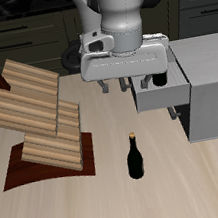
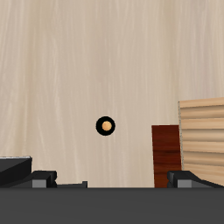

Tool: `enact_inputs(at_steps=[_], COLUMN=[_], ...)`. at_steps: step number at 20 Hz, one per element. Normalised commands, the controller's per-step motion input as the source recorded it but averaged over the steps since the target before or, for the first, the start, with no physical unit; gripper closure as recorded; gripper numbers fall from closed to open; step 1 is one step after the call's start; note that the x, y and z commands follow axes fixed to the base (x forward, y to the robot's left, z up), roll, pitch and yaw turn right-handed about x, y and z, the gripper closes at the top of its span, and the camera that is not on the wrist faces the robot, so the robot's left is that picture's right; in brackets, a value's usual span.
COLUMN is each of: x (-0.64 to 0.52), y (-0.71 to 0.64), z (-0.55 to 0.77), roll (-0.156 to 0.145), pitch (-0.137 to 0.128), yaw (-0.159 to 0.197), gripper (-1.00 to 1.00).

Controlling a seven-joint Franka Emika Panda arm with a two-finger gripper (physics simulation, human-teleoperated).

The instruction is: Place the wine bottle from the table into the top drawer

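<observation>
step: I'm above the table [image 1: 197, 192], reaching for the wine bottle [image 1: 135, 157]
bottle: upright on the table near the front edge, beside the wooden rack [image 1: 40, 118]; cap centred in my wrist view [image 2: 106, 127]
gripper [image 1: 128, 80]: high, holding nothing; finger spread, cannot tell
top drawer [image 1: 164, 91]: pulled out, just beside my hand
next: descend forward to the bottle, close on the neck below the cap
risk: tipping it

The arm [image 1: 124, 7] is a smooth, rounded shell of pale grey-white, glossy, with darker grey shading at its joints. Below it sits a boxy, light grey gripper [image 1: 126, 80] body, from whose underside short dark fingers [image 1: 103, 82] protrude, blackish and blunt.
</observation>
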Motion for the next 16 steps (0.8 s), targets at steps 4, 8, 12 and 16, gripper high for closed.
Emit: enact_inputs(at_steps=[4, 8, 12, 16], x=[0.13, 0.15, 0.08, 0.1], y=[-0.05, -0.05, 0.03, 0.05], z=[-0.39, -0.27, -0.28, -0.21], roll=[-0.031, -0.021, 0.004, 0.0], pitch=[0.037, -0.003, 0.018, 0.019], yaw=[-0.033, -0.022, -0.005, -0.029], gripper=[-1.0, -1.0, -1.0, -1.0])
